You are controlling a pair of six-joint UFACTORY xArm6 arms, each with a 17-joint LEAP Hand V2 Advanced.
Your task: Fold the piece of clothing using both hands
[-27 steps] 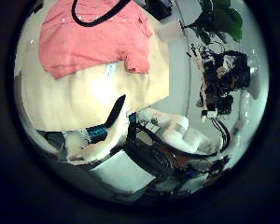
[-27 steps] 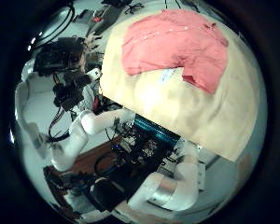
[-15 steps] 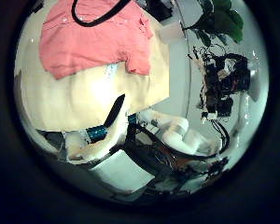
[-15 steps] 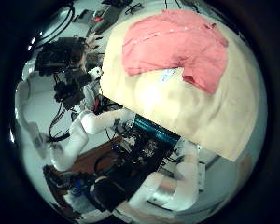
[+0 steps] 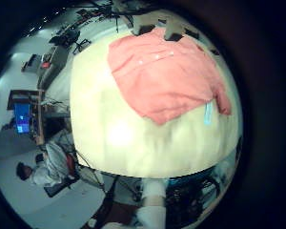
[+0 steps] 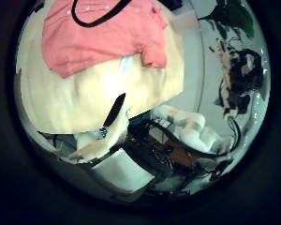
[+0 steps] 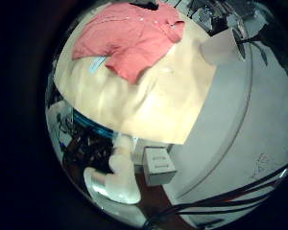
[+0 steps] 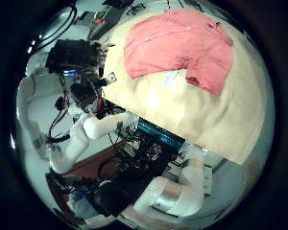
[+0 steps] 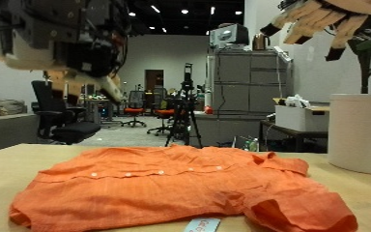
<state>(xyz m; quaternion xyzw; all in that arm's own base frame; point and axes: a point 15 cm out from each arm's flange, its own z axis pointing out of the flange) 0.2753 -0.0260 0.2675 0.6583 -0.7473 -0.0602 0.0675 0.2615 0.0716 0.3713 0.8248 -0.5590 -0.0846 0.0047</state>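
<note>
An orange button-up shirt (image 9: pixel 185 188) lies spread flat on the tan table (image 9: pixel 18 164), with a small white tag (image 9: pixel 201 225) at its near edge. My left hand (image 9: pixel 64 39) hangs high above the table, away from the shirt, its fingers relaxed and holding nothing. My right hand (image 9: pixel 328 19) is also high up, with its fingers spread straight. The shirt also shows in the left little finger side palm view (image 5: pixel 167 76), the left thumb side palm view (image 6: pixel 98 42), the right little finger side palm view (image 7: pixel 130 38) and the right thumb side palm view (image 8: pixel 178 48). The left hand (image 8: pixel 77 67) shows beside the table in the right thumb side palm view.
A white cylindrical container (image 9: pixel 359 130) stands at the table's edge on the right hand's side. A small box (image 7: pixel 161 165) sits on the floor below the table. Bare tabletop surrounds the shirt.
The left thumb side palm view has shifted, so the left hand has moved; the shirt now reaches further across that view. The shirt itself lies as before.
</note>
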